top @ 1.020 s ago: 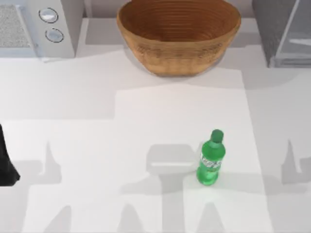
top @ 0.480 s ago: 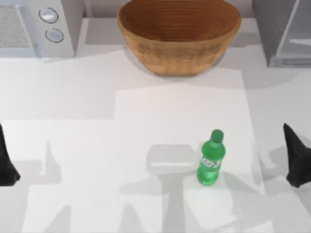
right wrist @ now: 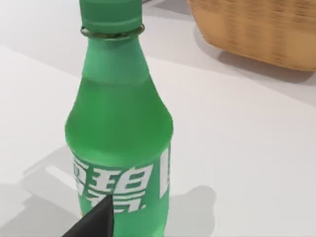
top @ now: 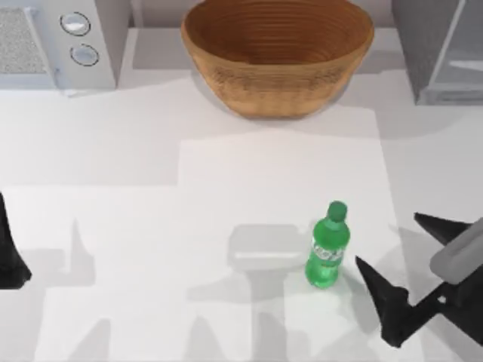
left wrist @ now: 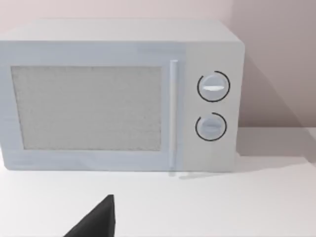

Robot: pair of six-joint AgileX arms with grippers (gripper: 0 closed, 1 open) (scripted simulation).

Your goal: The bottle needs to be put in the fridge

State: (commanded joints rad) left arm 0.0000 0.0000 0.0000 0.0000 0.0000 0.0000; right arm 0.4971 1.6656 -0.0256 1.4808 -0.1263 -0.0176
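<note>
The bottle [top: 327, 245] stands upright on the white table, right of centre, bright green with a green cap and a white-and-green label. My right gripper [top: 386, 238] is low at the table's right front, just right of the bottle, open, with its two dark fingers spread and pointing toward it without touching. The right wrist view shows the bottle [right wrist: 118, 123] very close, with one dark fingertip [right wrist: 96, 219] in front of its label. The fridge [top: 438, 45], dark grey with a pale door panel, stands at the back right corner. My left gripper [top: 9, 256] is parked at the table's left edge.
A large woven basket [top: 277, 53] sits at the back centre, between the bottle and the rear wall. A light-grey microwave [top: 53, 41] with two round dials stands at the back left, and the left wrist view faces this microwave [left wrist: 118, 96].
My right gripper has come in from the right edge, lower and leftward, and now sits close beside the bottle. The bottle and the left arm have not moved.
</note>
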